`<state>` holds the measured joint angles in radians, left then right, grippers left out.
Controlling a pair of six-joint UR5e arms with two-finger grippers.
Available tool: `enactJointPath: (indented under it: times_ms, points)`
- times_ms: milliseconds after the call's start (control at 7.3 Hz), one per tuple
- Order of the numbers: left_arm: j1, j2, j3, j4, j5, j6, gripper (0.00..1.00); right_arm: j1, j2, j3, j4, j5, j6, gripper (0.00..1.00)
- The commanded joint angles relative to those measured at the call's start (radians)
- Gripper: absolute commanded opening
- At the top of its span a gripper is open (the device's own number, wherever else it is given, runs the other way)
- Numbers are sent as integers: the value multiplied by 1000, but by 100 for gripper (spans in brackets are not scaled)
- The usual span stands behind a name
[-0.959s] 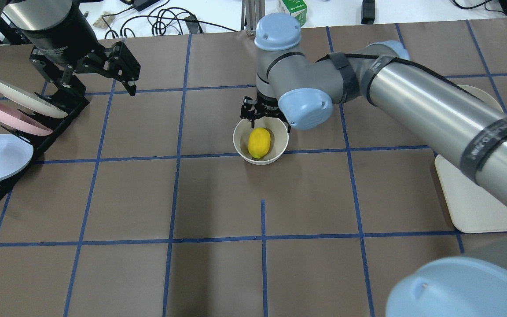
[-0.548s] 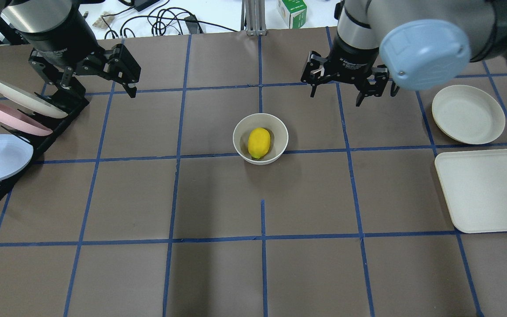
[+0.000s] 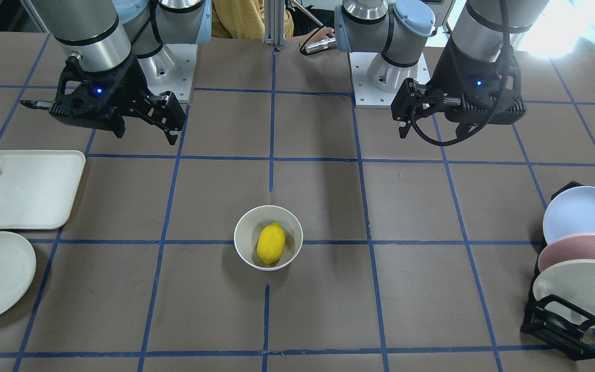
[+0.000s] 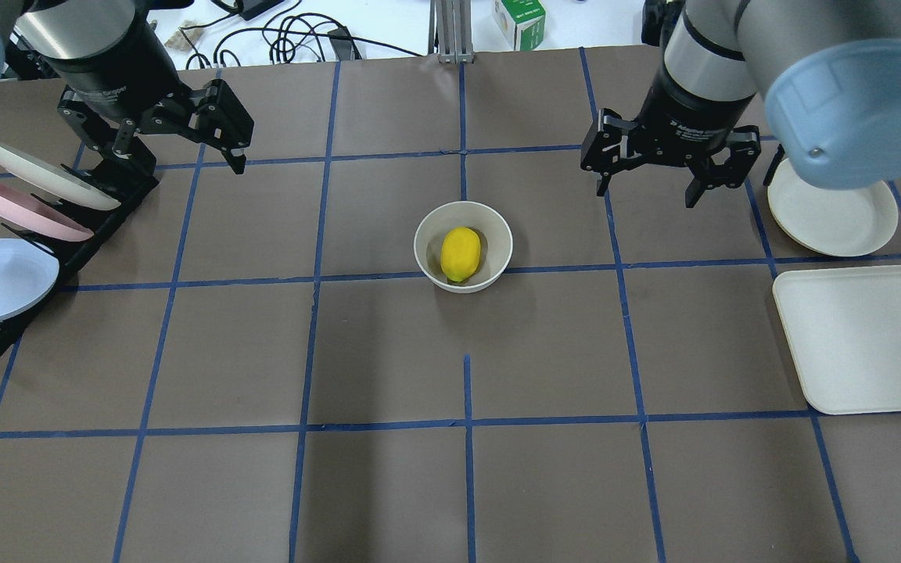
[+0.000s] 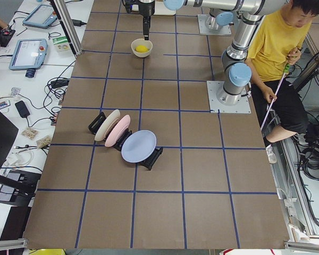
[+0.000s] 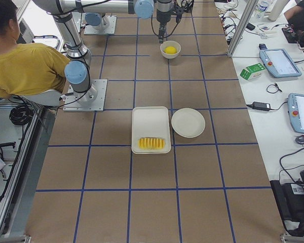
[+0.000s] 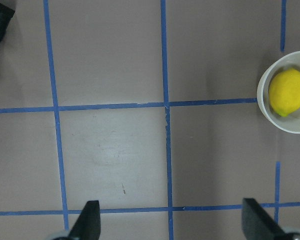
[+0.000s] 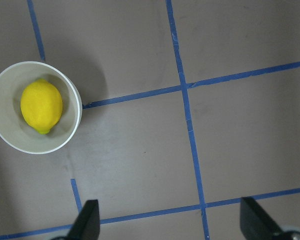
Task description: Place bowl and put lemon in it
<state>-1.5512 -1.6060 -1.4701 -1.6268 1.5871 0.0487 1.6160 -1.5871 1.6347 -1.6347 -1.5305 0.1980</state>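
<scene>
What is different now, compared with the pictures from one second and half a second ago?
The right gripper, open, went from just over the bowl away to the robot's right and now hangs near the white plate. Nothing was gripped or released: the lemon already lay in the bowl. Bowl, lemon and left gripper stayed where they were.

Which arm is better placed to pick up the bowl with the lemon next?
Right, probably: the right gripper hangs open nearer the bowl holding the lemon; the left gripper, also open, is farther off by the plate rack.
</scene>
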Motion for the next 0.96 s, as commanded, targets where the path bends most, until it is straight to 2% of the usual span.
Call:
enactJointPath:
  times_ms: [0,137,822]
  points:
    - [-1,-2,-1,-1,-1,-1,100,-30,-40,5,60,-9,-46,100]
    - [-1,-2,-1,1,1,-1,100,-57,-40,5,76,-35,-86,100]
    - [-1,0,-1,-1,1,-1,100,-68,-68,7,76,-28,-94,100]
